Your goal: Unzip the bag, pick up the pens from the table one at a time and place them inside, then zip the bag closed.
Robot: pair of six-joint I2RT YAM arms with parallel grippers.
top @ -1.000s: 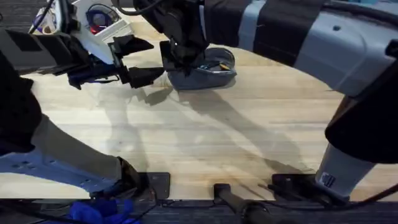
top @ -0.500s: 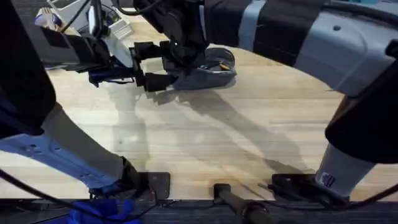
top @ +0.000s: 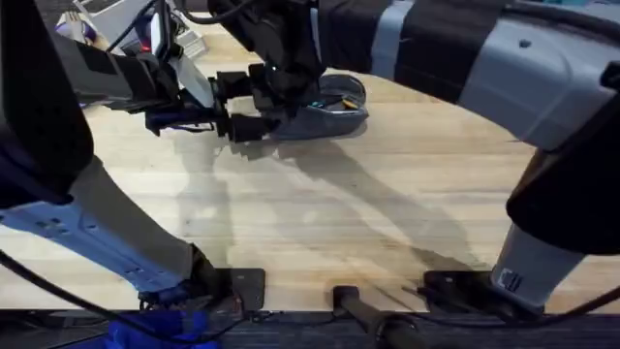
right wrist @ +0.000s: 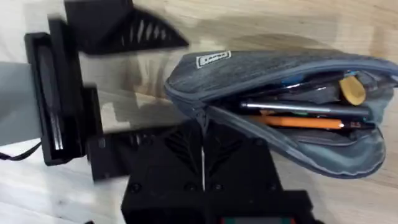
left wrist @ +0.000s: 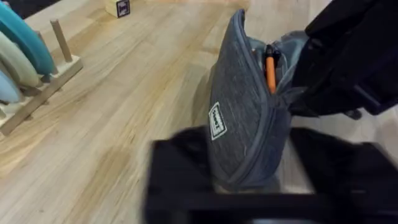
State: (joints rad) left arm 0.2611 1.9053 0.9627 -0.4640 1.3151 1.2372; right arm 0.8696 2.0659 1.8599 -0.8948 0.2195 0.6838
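**Both grippers at the open pouch**

Overhead, we see the blue-grey fabric pouch [top: 325, 109] lying on the light wooden plank table [top: 320, 213] at its far side. The left gripper [top: 235, 104] reaches in from the left with its black fingers spread, the pouch's rounded end just beyond its fingertips. The right gripper [top: 283, 95] comes down onto that same end of the pouch from above.

From the left wrist, the pouch [left wrist: 245, 118] stands directly ahead between our two spread fingers, its end reaching in between them; whether it touches them we cannot tell. Its zip gapes, and the orange pen [left wrist: 270, 73] pokes out of the opening.

From the right wrist, the right gripper [right wrist: 203, 152] has its fingers pressed together on the zip at the pouch's end. Past the fingertips the pouch [right wrist: 273, 68] lies open, the orange pen [right wrist: 305, 122] and the silvery pen [right wrist: 305, 109] side by side inside. The left gripper [right wrist: 134, 90] stands spread just beside the pouch's end.
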